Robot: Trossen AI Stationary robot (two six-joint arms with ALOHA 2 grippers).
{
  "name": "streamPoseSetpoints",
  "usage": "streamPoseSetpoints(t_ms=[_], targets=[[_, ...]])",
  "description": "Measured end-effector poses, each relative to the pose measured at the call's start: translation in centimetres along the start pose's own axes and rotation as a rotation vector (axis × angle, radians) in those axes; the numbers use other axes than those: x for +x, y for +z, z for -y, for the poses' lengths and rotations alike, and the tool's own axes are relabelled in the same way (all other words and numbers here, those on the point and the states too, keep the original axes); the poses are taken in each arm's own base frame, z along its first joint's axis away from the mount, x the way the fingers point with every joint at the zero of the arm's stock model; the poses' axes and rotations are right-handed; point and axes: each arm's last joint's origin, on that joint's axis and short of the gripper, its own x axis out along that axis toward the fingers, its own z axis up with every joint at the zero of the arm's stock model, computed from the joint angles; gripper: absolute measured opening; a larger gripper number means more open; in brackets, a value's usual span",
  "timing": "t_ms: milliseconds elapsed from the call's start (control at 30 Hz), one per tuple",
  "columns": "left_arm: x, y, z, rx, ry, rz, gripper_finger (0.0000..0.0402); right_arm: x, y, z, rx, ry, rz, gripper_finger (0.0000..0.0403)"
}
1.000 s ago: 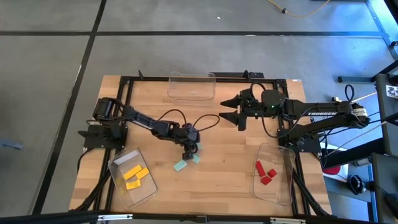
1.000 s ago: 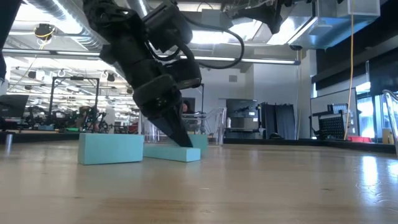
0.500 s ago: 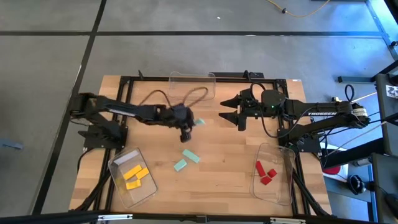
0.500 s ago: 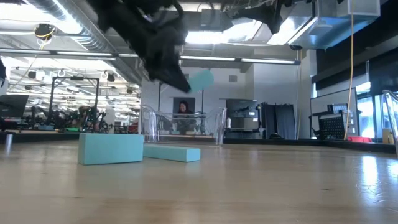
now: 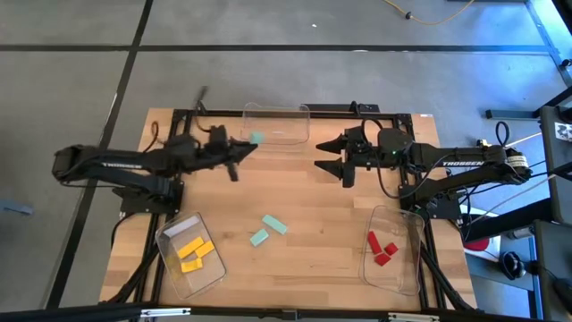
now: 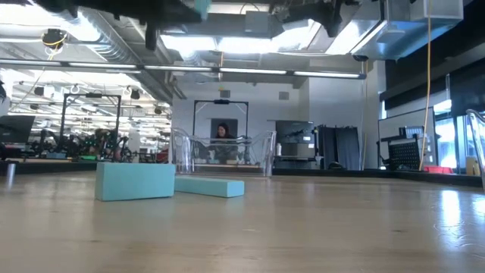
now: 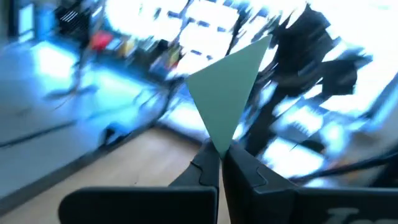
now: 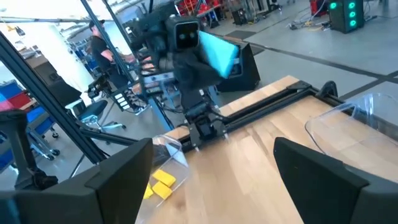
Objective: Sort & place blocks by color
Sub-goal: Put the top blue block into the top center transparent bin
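My left gripper [image 5: 243, 147] is raised high over the table's far part, beside the clear far bin [image 5: 275, 123]. It is shut on a mint-green wedge [image 7: 227, 93], which also shows as the wedge [image 5: 256, 139] from above and the wedge [image 8: 217, 53] from the right wrist. Two mint blocks, a short block [image 5: 259, 237] and a bar [image 5: 274, 224], lie flat on the table's middle; the low view shows the block [image 6: 135, 180] and the bar [image 6: 210, 186]. My right gripper [image 5: 333, 159] hovers open right of centre, touching nothing. My left gripper pinches the wedge by its narrow lower corner [image 7: 217, 144] between the two fingertips [image 7: 208, 167]. Most of the wedge sticks out past the fingers. The wedge is lifted clear of the table, beside the near left corner of the far bin.
A clear bin [image 5: 170, 234] at the near left holds yellow blocks [image 5: 195, 253]. A clear bin [image 5: 400, 219] at the near right holds red blocks [image 5: 382, 248]. Black frame rails [image 5: 183, 134] run along the table's sides. A person [image 6: 222, 133] shows in the room beyond the table.
My left gripper, shut on the wedge, has risen from the table beside the two mint blocks and swung toward the far left, ending by the far bin. The wedge went up with it, lifted clear. The two mint blocks stayed in place.
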Motion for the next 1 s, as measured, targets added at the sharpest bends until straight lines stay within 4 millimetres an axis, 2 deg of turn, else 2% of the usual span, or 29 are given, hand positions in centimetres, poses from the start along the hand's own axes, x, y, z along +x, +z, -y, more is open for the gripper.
streamPoseSetpoints(t_ms=[167, 767, 900, 1000], targets=[[-1.2, 0.0, 0.6, -0.065, -0.144, 0.149, 0.0001, 0.0, 0.1, -0.1, -0.005, 0.006, 0.013, 0.0335], [-1.0, -0.3, 0.5, -0.074, -0.132, 0.148, 0.0000, 0.0, 0.1, -0.1, -0.022, 0.007, 0.013, 0.0335], [-0.8, -0.1, 0.7, -0.068, -0.122, 0.117, 0.0000, 0.0, 0.1, -0.1, -0.010, 0.007, 0.013, 0.0335], [0.8, 0.4, 0.5, -0.015, -0.047, -0.010, 0.0000, 0.0, 0.1, -0.1, 0.001, 0.007, 0.013, 0.0335]])
